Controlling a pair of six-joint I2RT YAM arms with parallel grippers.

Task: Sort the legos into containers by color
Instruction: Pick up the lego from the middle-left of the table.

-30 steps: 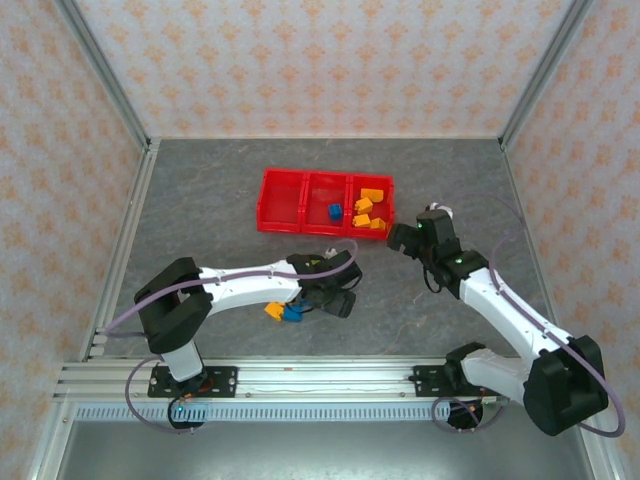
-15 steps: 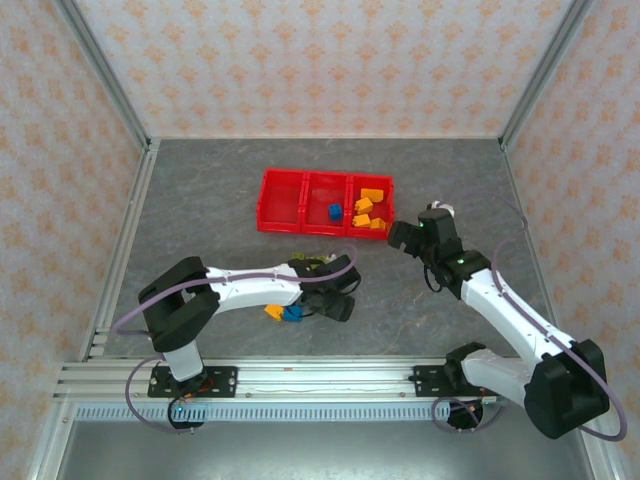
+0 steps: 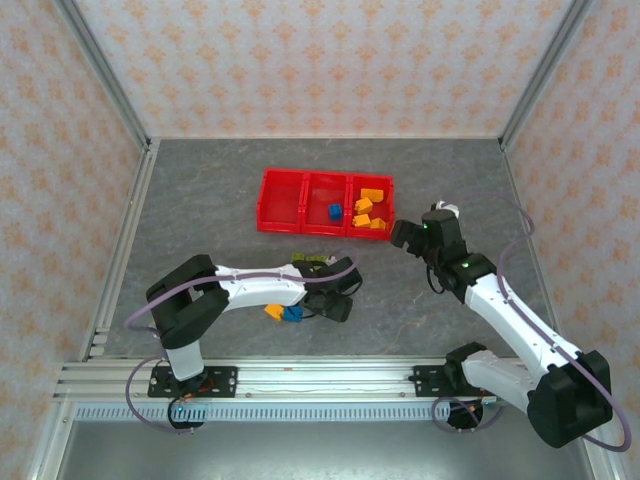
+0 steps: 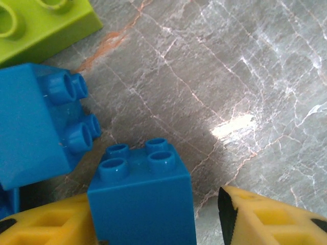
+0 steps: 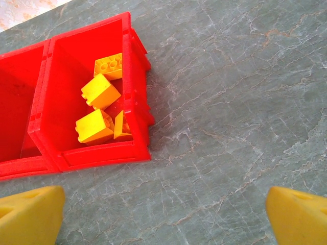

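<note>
**Blue brick** [image 4: 140,204], on its side, on the grey table [image 4: 245,76], between the yellow fingers [image 4: 265,219] of the left gripper [image 4: 156,219]. The jaws are partly spread: one finger lies against the brick's side and the other stands clear of it, so the brick is straddled, not pinched. Just beside it a second blue brick [image 4: 36,122] lies on its side, studs towards the first. Beyond that is a green brick [image 4: 41,25] at the edge of the wrist view.

From above, this loose group lies on the table in front of the tray [image 3: 283,200], apart from it. An orange brick [image 3: 273,312] sits next to the blue, and green bricks [image 3: 312,262] lie just beyond the left arm [image 3: 255,285].

The tray is red and long, with three compartments in a row. The middle compartment [image 3: 322,195] holds a lone blue brick [image 3: 334,212]. The right compartment [image 5: 71,61] holds four yellow bricks [image 5: 99,92], lying loose.

The right gripper [image 5: 166,204] hangs over bare table just off the tray's right end, fingers wide apart with nothing between them.
</note>
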